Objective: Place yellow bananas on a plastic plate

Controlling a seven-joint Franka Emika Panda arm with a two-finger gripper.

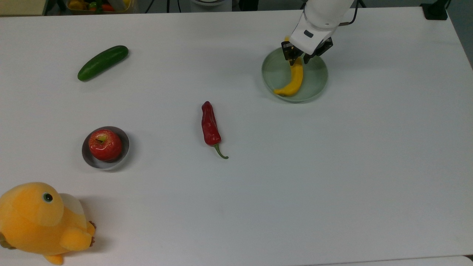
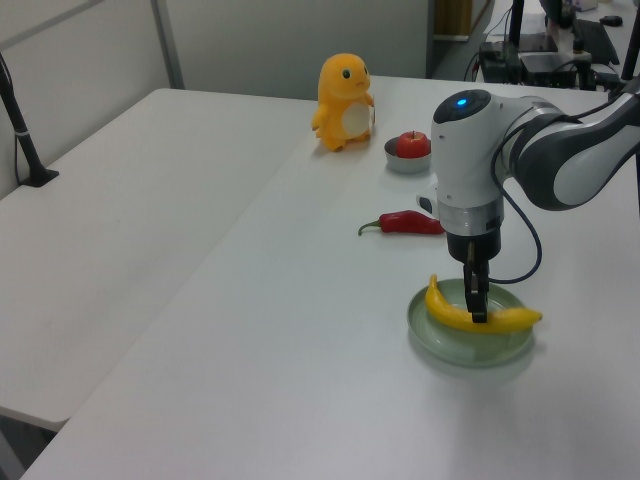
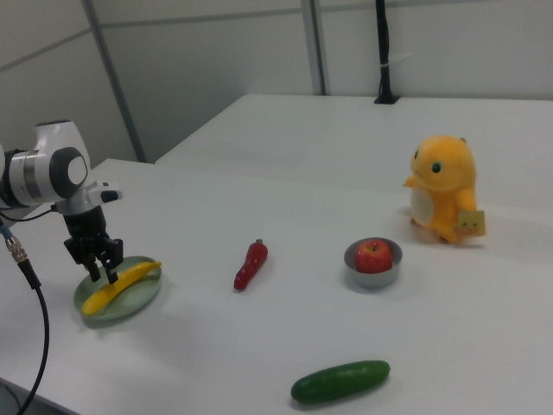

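Robot gripper (image 1: 298,59) w/ fingers opening around yellow banana (image 1: 292,82), which lies inside pale green plastic plate (image 1: 317,79) on white table (image 1: 332,166). Red chili (image 1: 210,125) sits well apart, toward the top view's left.

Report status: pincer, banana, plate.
Pincer opening around banana. Banana down in plate, being released. Nothing in the way.
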